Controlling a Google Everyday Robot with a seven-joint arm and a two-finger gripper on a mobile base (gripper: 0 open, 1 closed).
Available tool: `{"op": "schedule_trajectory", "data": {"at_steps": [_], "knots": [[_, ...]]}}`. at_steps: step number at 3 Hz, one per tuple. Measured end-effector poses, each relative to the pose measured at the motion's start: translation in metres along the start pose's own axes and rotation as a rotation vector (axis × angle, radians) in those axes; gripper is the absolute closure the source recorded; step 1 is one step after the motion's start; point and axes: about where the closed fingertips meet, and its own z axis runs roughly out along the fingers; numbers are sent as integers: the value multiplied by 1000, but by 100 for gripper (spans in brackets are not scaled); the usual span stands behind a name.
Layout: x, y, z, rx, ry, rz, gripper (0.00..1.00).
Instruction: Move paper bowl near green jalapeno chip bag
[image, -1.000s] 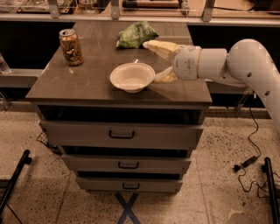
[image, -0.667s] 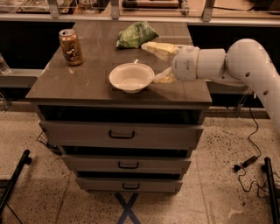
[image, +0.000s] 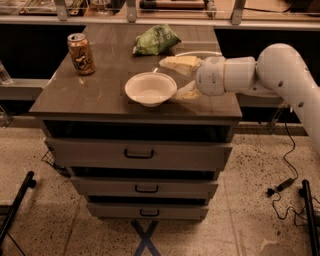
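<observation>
The white paper bowl (image: 150, 89) sits upright near the front middle of the dark cabinet top (image: 100, 95). The green jalapeno chip bag (image: 156, 39) lies at the back of the top, behind the bowl and apart from it. My gripper (image: 170, 80) reaches in from the right on a white arm (image: 280, 70). Its pale fingers (image: 181, 62) are spread open just right of the bowl, one behind the bowl's right rim and one beside it at the front. It holds nothing.
A tan-and-brown drink can (image: 81, 53) stands upright at the back left of the top. The cabinet has three drawers (image: 137, 154) below. A shelf edge (image: 150, 20) runs behind the cabinet. Cables (image: 287, 165) lie on the floor at the right.
My gripper has shifted slightly left toward the bowl. The bowl, bag and can have not moved.
</observation>
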Motion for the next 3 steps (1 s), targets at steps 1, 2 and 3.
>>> {"op": "schedule_trajectory", "data": {"at_steps": [1, 2, 3], "knots": [[-3, 6, 2, -27, -19, -20, 50], [-6, 10, 3, -42, -34, -31, 65], [-8, 13, 4, -54, -45, -38, 76]]}}
